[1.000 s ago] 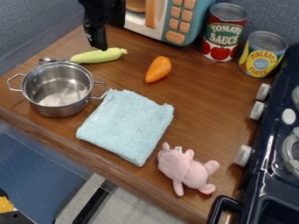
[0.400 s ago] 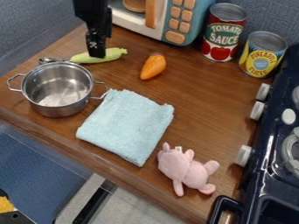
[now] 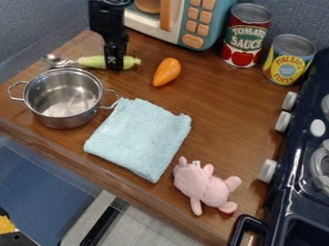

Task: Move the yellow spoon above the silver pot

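Observation:
At the upper left, my gripper (image 3: pixel 114 66) points down over the counter, shut on the pale yellow-green handle of the yellow spoon (image 3: pixel 91 62). The handle sticks out on both sides of it. The spoon's silver bowl end (image 3: pixel 53 59) points left, just behind the far rim of the silver pot (image 3: pixel 63 98). Whether the spoon touches the counter I cannot tell. The pot stands upright at the left with its two handles out to the sides, and its inside looks empty.
An orange carrot (image 3: pixel 167 72) lies right of the gripper, with a toy microwave (image 3: pixel 193 26) behind. A blue cloth (image 3: pixel 140 139) lies beside the pot, a pink plush toy (image 3: pixel 204 186) nearer the front. Two cans (image 3: pixel 246 36) and a stove (image 3: pixel 308 139) are on the right.
The gripper has come down onto the spoon's handle and taken hold of it. The spoon's bowl end has shifted slightly away from the pot's rim. The carrot has moved a little left.

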Motion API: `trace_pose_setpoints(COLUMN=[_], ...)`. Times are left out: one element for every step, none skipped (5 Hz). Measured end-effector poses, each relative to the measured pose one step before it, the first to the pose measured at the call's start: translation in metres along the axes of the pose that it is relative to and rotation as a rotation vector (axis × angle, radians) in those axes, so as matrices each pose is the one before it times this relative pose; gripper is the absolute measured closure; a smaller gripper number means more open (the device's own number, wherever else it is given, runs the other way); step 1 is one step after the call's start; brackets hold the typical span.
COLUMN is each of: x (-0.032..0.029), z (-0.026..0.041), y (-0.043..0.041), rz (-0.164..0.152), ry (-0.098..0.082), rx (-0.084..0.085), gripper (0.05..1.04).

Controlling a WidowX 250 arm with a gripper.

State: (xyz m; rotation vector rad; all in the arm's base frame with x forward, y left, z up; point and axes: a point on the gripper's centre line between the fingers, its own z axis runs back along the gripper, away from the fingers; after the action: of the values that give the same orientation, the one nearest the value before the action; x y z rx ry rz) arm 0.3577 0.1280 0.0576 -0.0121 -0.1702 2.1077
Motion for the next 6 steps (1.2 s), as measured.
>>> trace_pose_setpoints(x=[-0.00414, -0.00511, -0.00525, -0.01365, -0.02106, -0.04313], z=[-0.00045, 0.01036, 0.03796, 0.04277, 0.02496, 0.01], y=[0.00243, 0.00298, -0.00336, -0.00039, 0.00561, 0.01264], rz=[-0.0492, -0.098, -0.105, -0.0977, -0.0527, -0.1197], ry=[0.025, -0.0152, -0.0008, 0.035, 0.1281, 0.1978], rx=[0.0032, -0.0301, -0.0794, -0.0738, -0.0286, 0.0094], gripper=[0.707, 0.708, 0.708, 0.708, 0.708, 0.708])
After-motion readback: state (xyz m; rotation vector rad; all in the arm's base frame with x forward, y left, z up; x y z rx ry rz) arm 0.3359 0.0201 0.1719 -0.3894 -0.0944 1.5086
